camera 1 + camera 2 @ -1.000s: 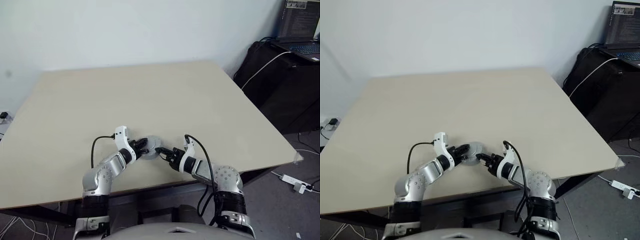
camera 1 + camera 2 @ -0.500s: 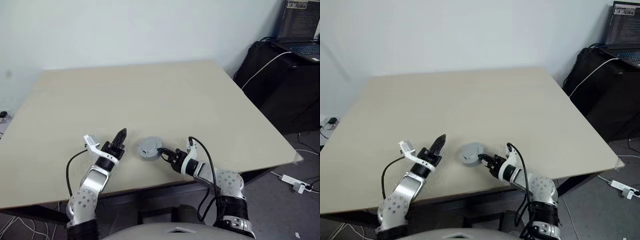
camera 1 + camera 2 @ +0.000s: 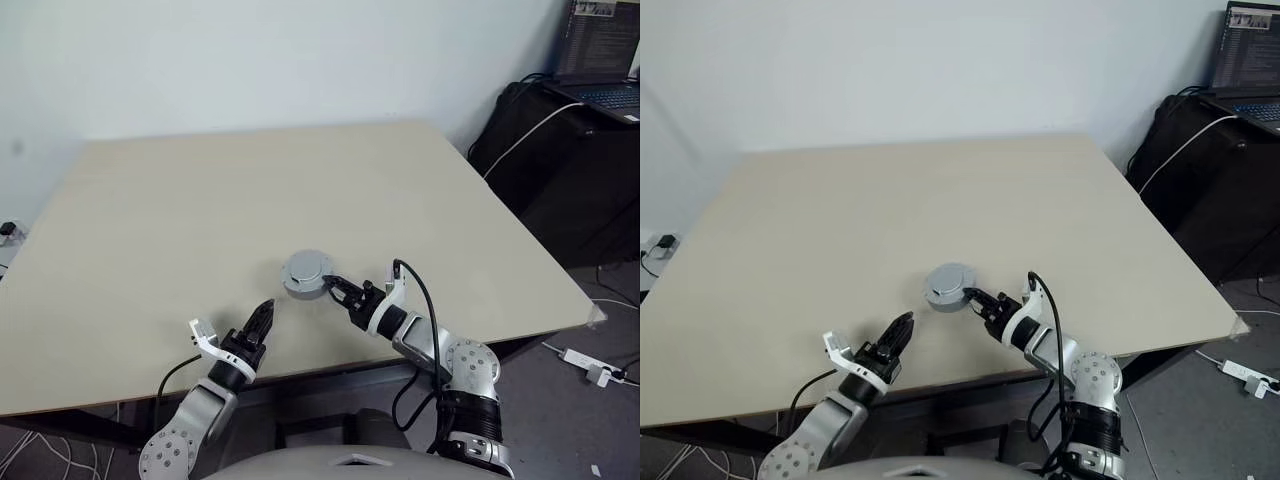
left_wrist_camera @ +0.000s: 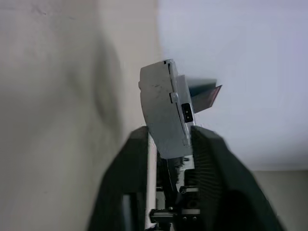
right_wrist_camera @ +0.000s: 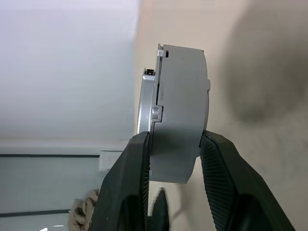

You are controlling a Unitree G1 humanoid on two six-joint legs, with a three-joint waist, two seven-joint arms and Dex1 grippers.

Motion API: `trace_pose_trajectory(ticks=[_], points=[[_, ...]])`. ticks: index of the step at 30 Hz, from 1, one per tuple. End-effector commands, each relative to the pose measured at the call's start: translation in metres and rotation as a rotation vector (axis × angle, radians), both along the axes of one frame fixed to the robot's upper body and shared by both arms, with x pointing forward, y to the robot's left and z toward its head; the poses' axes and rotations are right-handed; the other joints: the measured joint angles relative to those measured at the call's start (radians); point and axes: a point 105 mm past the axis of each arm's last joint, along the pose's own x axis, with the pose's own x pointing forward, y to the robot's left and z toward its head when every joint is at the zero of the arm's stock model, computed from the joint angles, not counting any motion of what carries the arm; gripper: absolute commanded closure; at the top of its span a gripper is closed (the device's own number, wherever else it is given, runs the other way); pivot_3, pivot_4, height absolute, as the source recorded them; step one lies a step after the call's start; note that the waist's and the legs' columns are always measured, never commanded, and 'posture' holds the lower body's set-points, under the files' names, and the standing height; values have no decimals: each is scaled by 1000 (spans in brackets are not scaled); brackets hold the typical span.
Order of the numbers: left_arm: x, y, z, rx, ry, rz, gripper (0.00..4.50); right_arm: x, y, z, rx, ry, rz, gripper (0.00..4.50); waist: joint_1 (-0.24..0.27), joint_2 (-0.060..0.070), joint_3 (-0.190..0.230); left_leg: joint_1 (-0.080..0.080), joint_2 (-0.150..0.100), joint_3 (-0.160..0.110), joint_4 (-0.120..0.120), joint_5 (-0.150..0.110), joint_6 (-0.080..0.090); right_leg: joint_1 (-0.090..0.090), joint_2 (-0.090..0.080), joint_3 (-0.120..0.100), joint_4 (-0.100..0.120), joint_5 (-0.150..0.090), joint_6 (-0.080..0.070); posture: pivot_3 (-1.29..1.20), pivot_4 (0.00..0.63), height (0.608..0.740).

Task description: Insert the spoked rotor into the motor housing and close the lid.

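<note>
My right gripper is shut on the rim of the round grey motor housing, holding it a little above the tabletop with a shadow under it. In the right wrist view the fingers clamp the thick grey body, and the thinner lid sits flush against the face turned away from the table. The spoked rotor is hidden. My left gripper hovers near the table's front edge, left of the housing and apart from it. It is open, with nothing between its fingers.
The beige table stretches far behind the housing. A dark stand with a laptop and cables is off the table's right side. A power strip lies on the floor at the right.
My left gripper has come off the housing, drawn back toward the front edge, rolled and opened. My right gripper has raised the housing slightly, still gripping it.
</note>
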Motion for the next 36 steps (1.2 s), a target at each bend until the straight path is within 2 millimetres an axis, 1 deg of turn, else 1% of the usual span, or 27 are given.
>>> trace_pose_trajectory(ticks=[1, 6, 7, 8, 15, 22, 30, 33, 36], points=[[9, -22, 24, -182, -85, 27, 1912, 7, 18, 41, 116, -136, 21, 3282, -1, 0, 0, 0, 0, 0, 0, 0, 0, 0, 0, 0, 0, 0, 0, 0, 0, 740], [11, -25, 25, -209, -89, 25, 256, 3, 21, 45, 121, -141, 43, 3282, 0, 0, 0, -1, 0, 1, 0, 0, 0, 0, 0, 0, 0, 0, 0, 0, 0, 740], [11, -26, 26, -216, -92, 20, 14, 2, 22, 45, 120, -141, 52, 3282, 0, 0, 0, -1, -1, 1, 0, 0, 0, 0, 0, 1, 0, 0, 0, 0, 0, 740], [11, -27, 27, -222, -96, 17, 0, 0, 23, 46, 118, -142, 60, 3282, 0, 0, 0, -1, -1, 1, 0, 0, 0, 0, 0, 1, 0, 0, 0, 0, 0, 740], [13, -32, 27, -250, -96, -5, 0, -12, 28, 48, 114, -142, 122, 3282, 0, 0, 0, -1, 0, 1, 0, 0, 0, 0, 0, 0, 0, 0, 0, 0, 0, 740], [12, -34, 28, -272, -97, -8, 0, -29, 30, 50, 117, -136, 185, 3282, 0, 0, 0, -1, 0, 1, 0, 0, 0, 0, 0, 1, -1, 0, 0, 0, 0, 740], [13, -35, 29, -273, -104, -8, 0, -38, 33, 47, 113, -111, 221, 3282, 0, 0, 0, -1, 0, 1, 0, 0, 0, 0, 0, 1, 0, 0, 0, 0, 0, 740], [12, -35, 29, -277, -101, -12, 635, -39, 34, 47, 115, -111, 225, 3282, 0, 0, 0, -1, 0, 1, 0, 0, 0, 0, 0, 0, -1, 0, 0, 0, 0, 740], [12, -36, 30, -279, -103, -15, 1612, -37, 33, 45, 103, -104, 219, 3282, 1, 0, 0, -1, 0, 1, 0, 0, 0, 0, 0, 0, -1, 0, 0, 0, 0, 740]])
